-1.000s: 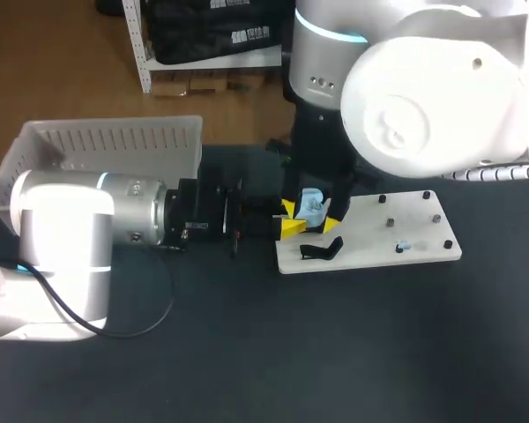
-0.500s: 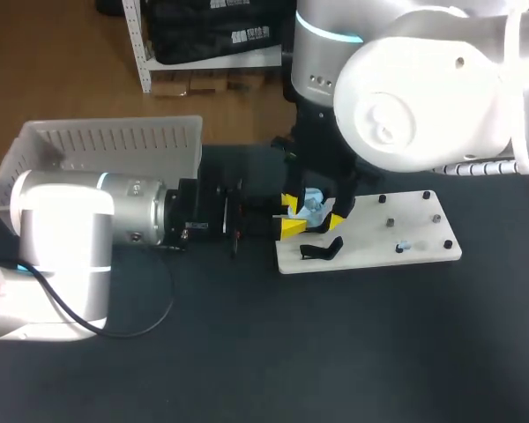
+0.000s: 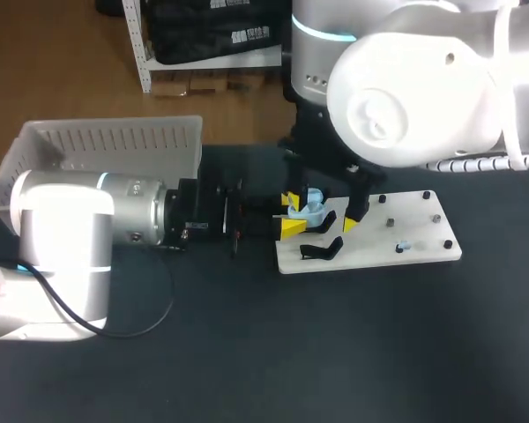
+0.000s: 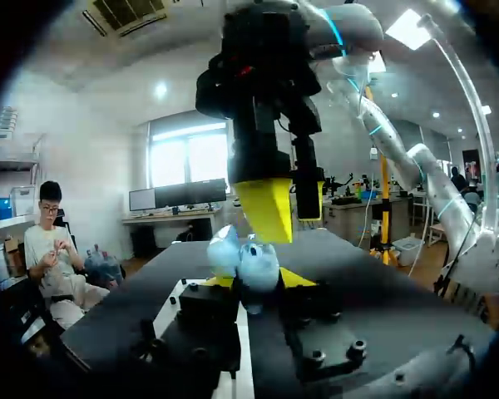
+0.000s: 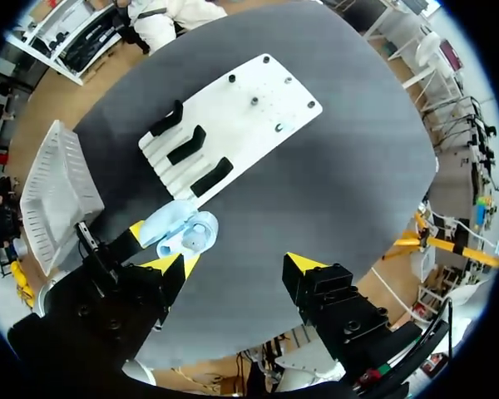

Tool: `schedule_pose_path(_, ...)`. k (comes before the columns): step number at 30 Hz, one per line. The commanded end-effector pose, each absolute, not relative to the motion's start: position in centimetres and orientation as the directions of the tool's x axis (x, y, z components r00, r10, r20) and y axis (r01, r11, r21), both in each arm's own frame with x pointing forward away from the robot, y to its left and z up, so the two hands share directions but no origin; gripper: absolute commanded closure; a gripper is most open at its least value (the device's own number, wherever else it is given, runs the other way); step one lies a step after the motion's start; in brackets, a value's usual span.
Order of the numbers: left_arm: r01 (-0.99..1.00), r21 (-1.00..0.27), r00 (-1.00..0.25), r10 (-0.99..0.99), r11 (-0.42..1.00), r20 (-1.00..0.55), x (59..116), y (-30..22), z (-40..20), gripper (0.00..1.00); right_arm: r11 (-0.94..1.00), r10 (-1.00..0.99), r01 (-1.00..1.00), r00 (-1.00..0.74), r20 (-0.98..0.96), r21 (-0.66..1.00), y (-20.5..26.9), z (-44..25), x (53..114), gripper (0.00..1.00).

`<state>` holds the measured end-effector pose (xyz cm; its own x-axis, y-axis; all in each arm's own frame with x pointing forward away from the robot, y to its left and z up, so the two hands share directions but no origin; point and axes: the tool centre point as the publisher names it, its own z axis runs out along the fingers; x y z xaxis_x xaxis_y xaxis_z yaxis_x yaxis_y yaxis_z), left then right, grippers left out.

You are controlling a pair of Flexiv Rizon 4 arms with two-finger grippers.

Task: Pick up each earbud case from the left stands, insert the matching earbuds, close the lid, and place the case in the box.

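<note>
A light blue earbud case (image 3: 311, 208) hangs over the near-left end of the white board (image 3: 379, 240). My left gripper (image 3: 291, 217) comes in level from the left and is shut on it. The left wrist view shows the case (image 4: 245, 262) pinched between that gripper's (image 4: 256, 280) yellow tips. My right gripper (image 3: 321, 211) hangs over the case from above, open wide, one finger on each side and touching nothing. In the right wrist view the case (image 5: 183, 233) lies ahead of one finger of the open right gripper (image 5: 237, 266), lid apparently open. A small blue earbud (image 3: 404, 248) sits on the board.
A white basket (image 3: 97, 148) stands at the back left, also seen as the basket (image 5: 54, 195) in the right wrist view. The board (image 5: 249, 108) carries three black stands (image 5: 187, 145) and several black pegs (image 3: 428, 196). Dark table surrounds it.
My right gripper has spread its fingers wide and let go of the case. The left gripper still holds the case in the same place.
</note>
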<state>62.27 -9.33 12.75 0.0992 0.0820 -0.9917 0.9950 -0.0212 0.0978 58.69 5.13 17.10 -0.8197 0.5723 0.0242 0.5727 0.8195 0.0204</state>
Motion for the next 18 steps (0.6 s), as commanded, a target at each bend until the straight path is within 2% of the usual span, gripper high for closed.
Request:
schedule_pose_path(1, 0.995, 0.102, 0.102, 0.080, -0.015, -0.992, 62.2, -9.4, 12.7, 1.00, 0.815, 0.579, 0.580, -0.815, 0.017, 0.024, 4.7, 17.4, 58.7, 0.23)
schedule_pose_path(8, 0.995, 0.102, 0.102, 0.080, -0.015, -0.992, 62.2, -9.4, 12.7, 1.00, 0.833, 0.548, 0.544, -0.836, -0.013, 0.105, 5.3, 18.4, 58.6, 0.21)
schedule_pose_path(14, 0.995, 0.102, 0.102, 0.080, -0.015, -0.992, 62.2, -9.4, 12.7, 1.00, 0.854, 0.504, 0.489, -0.862, -0.052, 0.178, 4.4, 19.1, 60.9, 0.05)
schedule_pose_path(18, 0.995, 0.102, 0.102, 0.080, -0.015, -0.992, 62.2, -9.4, 12.7, 1.00, 0.891, 0.426, 0.395, -0.897, -0.113, 0.224, 3.3, 20.0, 60.7, 0.05)
